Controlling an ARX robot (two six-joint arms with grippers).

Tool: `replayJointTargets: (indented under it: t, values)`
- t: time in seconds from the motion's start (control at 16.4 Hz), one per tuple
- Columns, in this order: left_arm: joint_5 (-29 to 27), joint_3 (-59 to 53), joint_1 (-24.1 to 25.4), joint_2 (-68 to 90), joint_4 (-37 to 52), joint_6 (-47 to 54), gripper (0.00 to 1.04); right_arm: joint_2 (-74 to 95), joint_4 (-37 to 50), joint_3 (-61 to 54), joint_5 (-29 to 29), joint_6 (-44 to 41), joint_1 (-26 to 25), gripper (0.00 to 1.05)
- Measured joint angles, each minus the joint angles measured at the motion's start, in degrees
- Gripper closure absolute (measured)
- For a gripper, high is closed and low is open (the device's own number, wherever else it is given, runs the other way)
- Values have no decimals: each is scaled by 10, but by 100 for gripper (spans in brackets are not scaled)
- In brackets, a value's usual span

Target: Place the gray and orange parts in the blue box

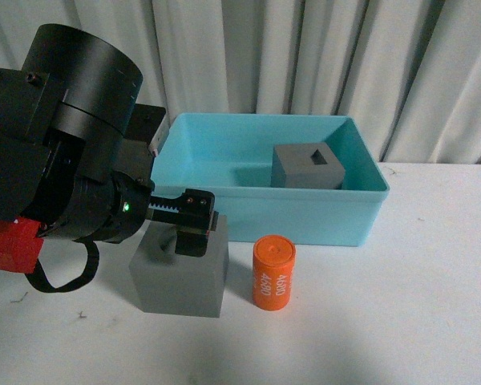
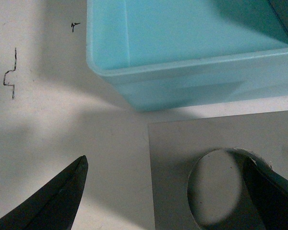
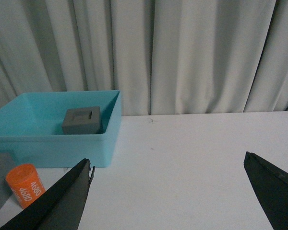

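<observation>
Jaws open on my left gripper [image 2: 164, 165], straddling a wall of the round-hole cube [image 1: 180, 277], and on the right gripper [image 3: 167, 160]; square-hole cube [image 1: 307, 166] sits in the blue box [image 1: 305, 218]; orange cylinder [image 1: 272, 271] waits on the bench [image 1: 433, 305].

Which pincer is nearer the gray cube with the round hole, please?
Left. The left pincer straddles a wall of the cube; the right pincer hovers apart over the table.
</observation>
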Motion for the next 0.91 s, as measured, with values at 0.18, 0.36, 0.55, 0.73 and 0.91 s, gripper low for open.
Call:
replayJointTargets:
  t: [0.18,0.36,0.55,0.73,0.91]
  values:
    - [0,0,2,10,4,0,7,0,0,0,0,0,0,6]
    - [0,-9,2,15,9,1,7,0,0,0,0,0,0,6]
    - [0,-13,4,18,14,5,7,0,0,0,0,0,0,6]
    - [3,-18,4,19,19,8,29,0,0,0,0,0,0,6]
    - [8,-21,2,19,20,8,60,0,0,0,0,0,0,6]
